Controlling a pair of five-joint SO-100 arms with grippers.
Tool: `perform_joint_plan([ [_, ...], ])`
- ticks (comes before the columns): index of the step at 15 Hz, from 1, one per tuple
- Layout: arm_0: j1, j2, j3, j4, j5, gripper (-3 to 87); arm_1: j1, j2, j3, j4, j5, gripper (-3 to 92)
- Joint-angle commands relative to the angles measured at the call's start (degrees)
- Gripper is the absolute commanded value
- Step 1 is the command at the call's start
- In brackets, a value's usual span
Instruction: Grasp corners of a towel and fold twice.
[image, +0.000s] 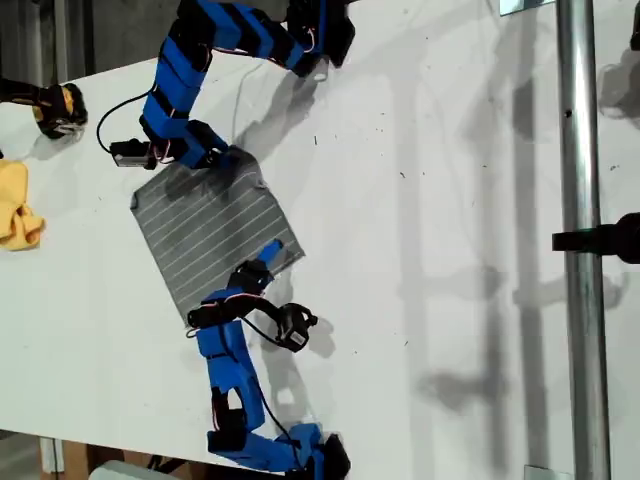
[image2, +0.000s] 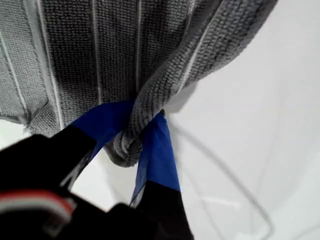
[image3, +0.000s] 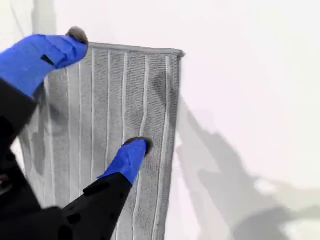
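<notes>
Exterior view: unlabelled striped towel (image: 215, 232) on table (image: 450, 200)

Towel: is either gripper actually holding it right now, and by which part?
My first gripper pinches a bunched corner of the towel. My second gripper is open over the towel, holding nothing.

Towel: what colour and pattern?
Grey towel with thin white parallel stripes; clearest in second wrist view.
</notes>
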Motion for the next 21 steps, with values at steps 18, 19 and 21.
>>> perform_joint_plan([
  [18,1.49,-10.28,-7.12,4.66,-13.62,14.4,-0.7,6.94,-2.9,1.93,0.35,-0.2],
  [19,1.41,-10.37,-7.03,6.24,-13.62,10.5,-0.7,7.73,-2.9,2.37,0.35,-0.2],
  [21,1.32,-10.55,-7.03,7.91,-13.45,3.7,-0.62,8.7,-2.9,2.72,0.35,-0.2],
])
